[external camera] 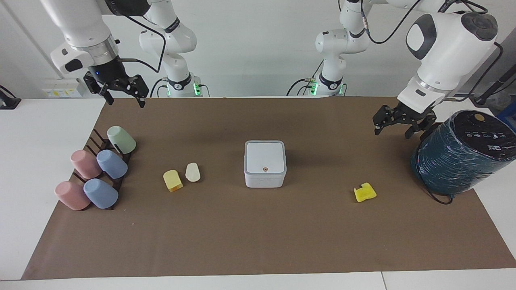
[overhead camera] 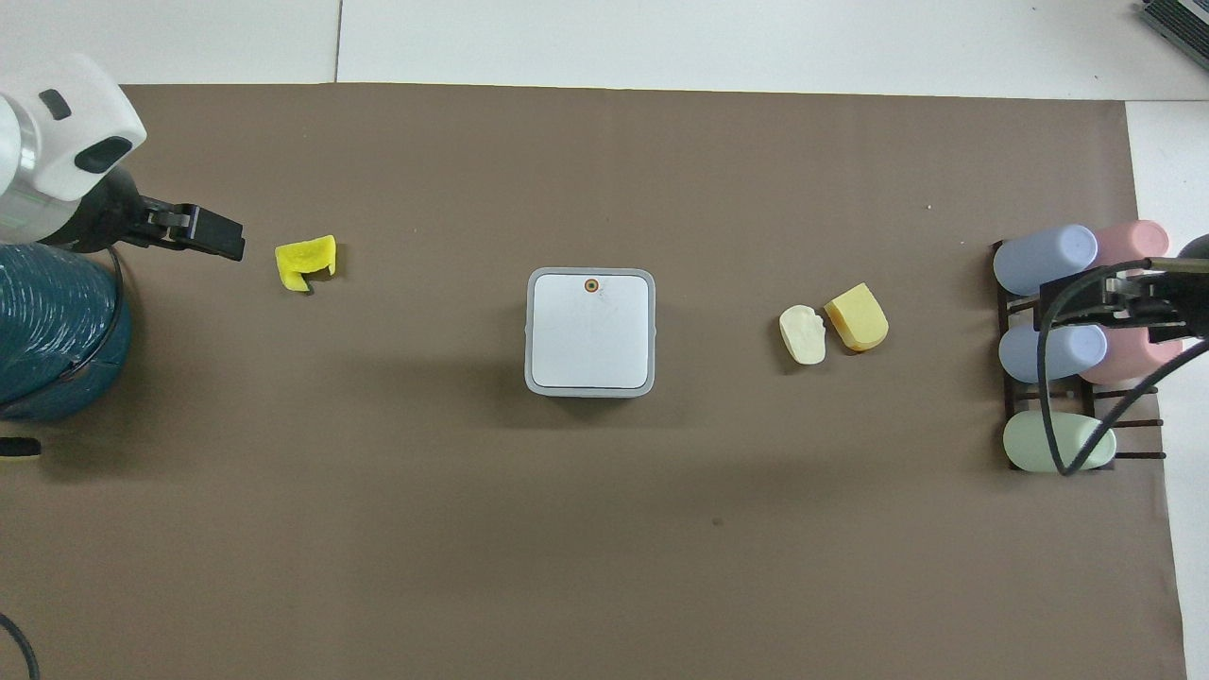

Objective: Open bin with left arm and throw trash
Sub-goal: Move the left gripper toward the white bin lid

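Observation:
The bin (external camera: 265, 163) is a small white box with a grey-edged lid lying shut, in the middle of the brown mat; it also shows in the overhead view (overhead camera: 591, 331). A pale yellow chunk (external camera: 172, 180) and a cream-white chunk (external camera: 192, 172) lie side by side toward the right arm's end. A bright yellow notched chunk (external camera: 365, 192) lies toward the left arm's end. My left gripper (external camera: 393, 129) is open and empty, raised over the mat beside the teal cylinder. My right gripper (external camera: 124, 100) is open and empty, high over the cup rack.
A large dark teal wrapped cylinder (external camera: 459, 153) stands at the left arm's end of the mat. A dark rack (external camera: 96, 139) with several pastel cups (external camera: 111, 164) sits at the right arm's end. The brown mat (external camera: 258, 233) covers most of the white table.

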Robot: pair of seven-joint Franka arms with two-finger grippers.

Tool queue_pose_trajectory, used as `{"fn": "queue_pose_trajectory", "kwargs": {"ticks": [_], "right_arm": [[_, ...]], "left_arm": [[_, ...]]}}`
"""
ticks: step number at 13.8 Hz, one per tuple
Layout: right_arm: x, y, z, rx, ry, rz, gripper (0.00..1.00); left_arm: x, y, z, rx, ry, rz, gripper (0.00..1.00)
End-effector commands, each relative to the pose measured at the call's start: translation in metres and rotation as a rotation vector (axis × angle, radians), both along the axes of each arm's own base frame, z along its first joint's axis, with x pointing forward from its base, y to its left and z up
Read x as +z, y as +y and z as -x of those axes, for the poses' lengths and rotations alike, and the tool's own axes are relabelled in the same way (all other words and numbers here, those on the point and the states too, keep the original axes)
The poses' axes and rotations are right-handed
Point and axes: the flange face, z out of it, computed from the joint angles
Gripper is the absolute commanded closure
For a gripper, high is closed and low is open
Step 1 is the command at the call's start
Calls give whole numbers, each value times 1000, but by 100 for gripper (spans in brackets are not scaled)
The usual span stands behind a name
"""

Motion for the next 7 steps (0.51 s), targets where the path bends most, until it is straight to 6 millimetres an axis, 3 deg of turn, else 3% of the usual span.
{"fn": "queue_pose_trajectory", "kwargs": {"ticks": [1, 2, 5, 7], "right_arm": [[-2, -1, 9, 2, -3, 6, 0], [-2, -2, 10, 1, -4, 5, 0], [-3, -1, 7, 6, -30, 5, 0], [-3, 0, 8, 6, -26, 4, 0]], "left_arm": [[-11, -46, 25, 26, -53, -5, 33], [-17, -69, 32, 77, -73, 11, 49], [-36, -117, 46, 179, -126, 76, 57], [-45, -150, 54, 251, -139, 121, 82]]}}
